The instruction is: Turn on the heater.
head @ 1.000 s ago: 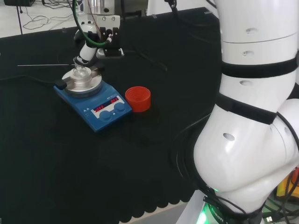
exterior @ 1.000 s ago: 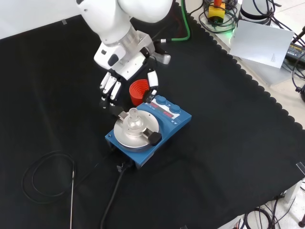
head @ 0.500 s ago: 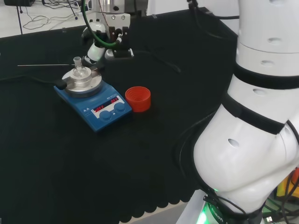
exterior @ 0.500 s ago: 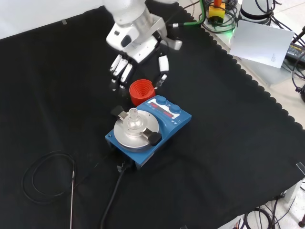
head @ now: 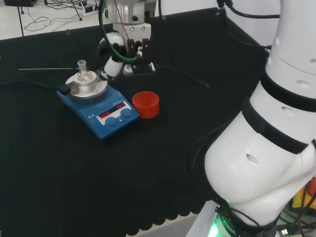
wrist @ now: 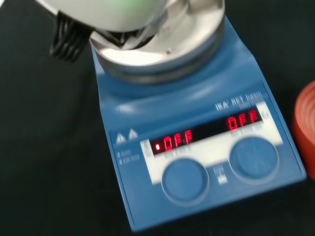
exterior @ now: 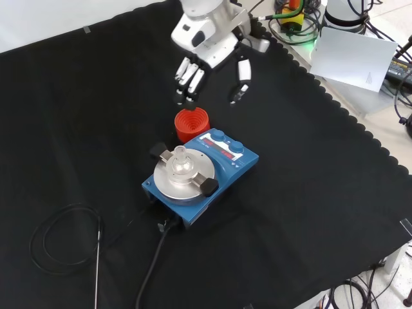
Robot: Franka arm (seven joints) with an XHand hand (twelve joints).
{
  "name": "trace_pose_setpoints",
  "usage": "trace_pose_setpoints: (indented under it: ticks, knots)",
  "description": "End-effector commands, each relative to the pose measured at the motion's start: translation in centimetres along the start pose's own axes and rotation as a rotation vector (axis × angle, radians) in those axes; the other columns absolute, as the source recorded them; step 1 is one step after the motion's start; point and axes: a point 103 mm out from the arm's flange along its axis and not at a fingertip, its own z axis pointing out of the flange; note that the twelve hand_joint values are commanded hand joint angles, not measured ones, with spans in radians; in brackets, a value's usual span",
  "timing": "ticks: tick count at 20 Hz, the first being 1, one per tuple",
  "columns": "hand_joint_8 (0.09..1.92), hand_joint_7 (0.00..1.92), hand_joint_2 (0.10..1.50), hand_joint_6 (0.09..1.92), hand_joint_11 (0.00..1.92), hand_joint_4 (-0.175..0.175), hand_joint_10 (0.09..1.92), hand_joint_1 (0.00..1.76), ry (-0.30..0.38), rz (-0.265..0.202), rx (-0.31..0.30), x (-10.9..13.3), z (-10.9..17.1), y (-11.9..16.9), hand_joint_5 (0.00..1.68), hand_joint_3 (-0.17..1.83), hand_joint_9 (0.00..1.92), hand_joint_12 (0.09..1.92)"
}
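While the hand (exterior: 212, 61) hangs above the worktop (exterior: 77, 103) with its fingers (exterior: 187, 76) spread and nearly straight, holding nothing, the heater (exterior: 201, 174) sits untouched at about 6 o'clock from it in the front view. The step in hand appears to be the withdrawal: no knob is contacted, and I avoid reading the lit red display. The next move would call for moving the hand farther away from the two round blue knobs (wrist: 185, 178) on the sloped front panel without knocking the neighbouring ware.

The heater is a blue, smooth-cased box with rounded edges, topped by a circular brushed-metal plate (exterior: 183, 177) carrying a small clear glass flask (exterior: 179, 159). A red ribbed ring (exterior: 192, 124), matte and cup-like, stands just beside the heater at its 12 o'clock in the front view. A black cable (exterior: 151, 270) trails from the casing over the black cloth.
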Motion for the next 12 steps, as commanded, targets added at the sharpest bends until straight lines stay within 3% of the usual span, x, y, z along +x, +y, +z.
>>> trace_pose_setpoints:
  ticks: [1,5,9,12]
  knots:
    - [0.76,0.59,0.59,0.19,0.47,-0.026,0.63,0.96,-0.006,0.038,-0.011,-0.1,1.1,-3.3,0.42,0.73,0.79,1.32]
    - [0.89,0.97,0.61,0.18,0.78,-0.046,0.65,1.0,-0.008,0.047,-0.007,0.1,1.4,-4.3,0.44,0.73,1.15,1.18]
    - [0.97,1.07,0.62,0.18,0.96,-0.06,0.66,1.02,-0.018,0.054,0.001,0.3,1.6,-5.1,0.46,0.72,1.29,1.05]
    - [1.25,1.3,0.68,0.37,1.34,-0.105,1.03,1.15,0.011,0.064,0.024,0.4,2.2,-5.6,0.55,0.72,1.46,0.91]
